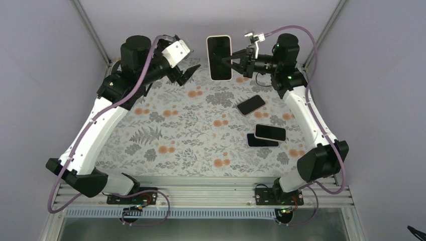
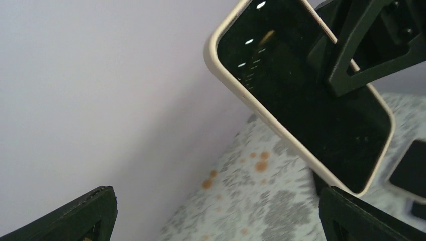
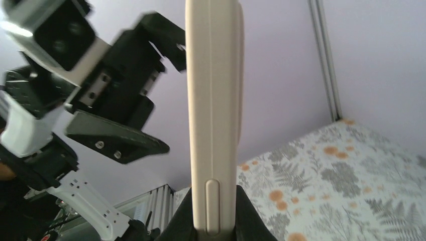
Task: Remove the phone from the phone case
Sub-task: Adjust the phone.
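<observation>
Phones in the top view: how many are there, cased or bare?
4. One cream-cased phone, held up by the right gripper; one dark phone flat on the cloth; a cream-edged one overlapping a dark one nearer. None seems hidden.

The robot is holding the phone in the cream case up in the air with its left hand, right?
No, its right gripper holds the phone in the cream case up in the air. The left gripper is open and holds nothing. The top view shows this.
</observation>
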Robot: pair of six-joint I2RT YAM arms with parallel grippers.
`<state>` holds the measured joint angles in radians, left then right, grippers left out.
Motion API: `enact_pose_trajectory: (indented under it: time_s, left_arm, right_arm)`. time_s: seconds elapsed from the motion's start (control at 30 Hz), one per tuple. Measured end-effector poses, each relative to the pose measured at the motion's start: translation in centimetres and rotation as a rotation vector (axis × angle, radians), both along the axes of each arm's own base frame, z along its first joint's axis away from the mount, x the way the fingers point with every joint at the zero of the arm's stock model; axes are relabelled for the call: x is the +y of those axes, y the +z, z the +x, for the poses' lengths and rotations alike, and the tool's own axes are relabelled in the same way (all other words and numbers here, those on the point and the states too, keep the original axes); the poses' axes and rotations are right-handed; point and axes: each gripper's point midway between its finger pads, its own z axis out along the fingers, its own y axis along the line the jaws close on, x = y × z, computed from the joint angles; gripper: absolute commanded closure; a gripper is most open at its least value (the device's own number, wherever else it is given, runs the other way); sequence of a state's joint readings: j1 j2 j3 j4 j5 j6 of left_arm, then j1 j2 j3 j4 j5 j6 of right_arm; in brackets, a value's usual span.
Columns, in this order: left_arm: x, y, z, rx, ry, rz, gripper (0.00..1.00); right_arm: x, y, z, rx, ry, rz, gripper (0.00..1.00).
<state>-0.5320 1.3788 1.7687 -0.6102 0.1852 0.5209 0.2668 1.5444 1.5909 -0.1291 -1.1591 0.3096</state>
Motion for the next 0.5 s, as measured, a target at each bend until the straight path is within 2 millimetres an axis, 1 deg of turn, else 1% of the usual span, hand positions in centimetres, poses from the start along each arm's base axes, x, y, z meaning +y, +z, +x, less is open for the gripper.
enact_pose_trajectory:
  time_s: [0.07, 0.17, 0.3, 0.4, 0.5]
  left_arm:
    - [-0.5, 0.4, -0.4, 0.046, -0.029, -0.076, 0.00]
    - [-1.2, 1.0, -1.2, 0.115, -0.101, -0.183, 0.00]
    - [-1.5, 1.9, -2.7, 0.206, -0.224, -0.314, 0.00]
    - [-2.1, 1.8, -4.4, 0.286, -0.324, -0.392, 0.00]
    - [-2.7, 0.6, -5.7, 0.383, -0.408, -0.445, 0.01]
  right_arm:
    - [-0.1, 1.6, -0.9, -0.033, 0.022, 0.030, 0.96]
    - [-0.2, 3.4, -1.9, -0.066, 0.046, 0.065, 0.96]
    - [-0.4, 5.3, -3.2, -0.093, 0.078, 0.103, 0.96]
    - [-0.5, 5.9, -3.9, -0.094, 0.099, 0.128, 0.96]
    - [-0.5, 5.3, -4.1, -0.056, 0.113, 0.147, 0.96]
